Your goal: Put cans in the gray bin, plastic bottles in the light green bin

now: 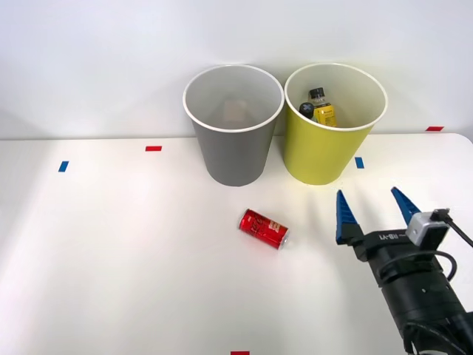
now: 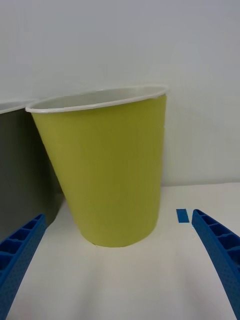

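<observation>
Currently the right gripper (image 1: 372, 211) hovers low over the white table (image 1: 111, 259) with its blue ribbed fingers (image 2: 20, 255) spread wide and holding nothing. It faces the light green bin (image 1: 325, 140), which stands upright near the table's far edge, just beside the gray bin (image 1: 233, 137); whether their walls touch cannot be told. The plastic bottles (image 1: 319, 107) sit inside the light green bin, black caps and a yellow label showing below its white rim. A pale can (image 1: 234, 111) shows dimly inside the gray bin. The red can (image 1: 264, 228) lies on its side on open tabletop, in front of the bins and apart from them, to the gripper's left with bare surface all around it. A blue tape mark (image 2: 181, 215) lies beside the green bin's base
</observation>
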You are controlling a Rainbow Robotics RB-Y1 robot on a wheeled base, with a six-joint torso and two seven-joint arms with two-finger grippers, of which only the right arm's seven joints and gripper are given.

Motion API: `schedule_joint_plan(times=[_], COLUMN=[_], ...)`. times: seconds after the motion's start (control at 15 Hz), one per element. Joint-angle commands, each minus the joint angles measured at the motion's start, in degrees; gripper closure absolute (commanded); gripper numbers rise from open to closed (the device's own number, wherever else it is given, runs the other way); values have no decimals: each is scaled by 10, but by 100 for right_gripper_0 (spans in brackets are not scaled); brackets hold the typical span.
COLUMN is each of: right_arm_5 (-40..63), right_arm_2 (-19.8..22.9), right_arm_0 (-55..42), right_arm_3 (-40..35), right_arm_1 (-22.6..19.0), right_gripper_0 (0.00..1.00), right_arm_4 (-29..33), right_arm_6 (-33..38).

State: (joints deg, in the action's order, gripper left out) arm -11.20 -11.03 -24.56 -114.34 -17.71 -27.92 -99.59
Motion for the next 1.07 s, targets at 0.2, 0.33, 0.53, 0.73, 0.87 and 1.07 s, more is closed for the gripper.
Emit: schedule_joint_plan(times=[0.2, 0.33, 0.53, 0.73, 0.87, 1.07], right_arm_5=[-28, -27, -25, -81, -127, -154], right_arm_2=[19, 21, 24, 29, 23, 0], right_arm_0=[-49, -55, -62, -53, -44, -63], right_arm_3=[0, 1, 1, 60, 105, 111], right_arm_1=[3, 16, 42, 79, 83, 58], right_gripper_0=[0, 0, 0, 0, 0, 0], right_arm_4=[29, 39, 118, 236, 266, 283], right_arm_6=[-4, -4, 29, 148, 208, 218])
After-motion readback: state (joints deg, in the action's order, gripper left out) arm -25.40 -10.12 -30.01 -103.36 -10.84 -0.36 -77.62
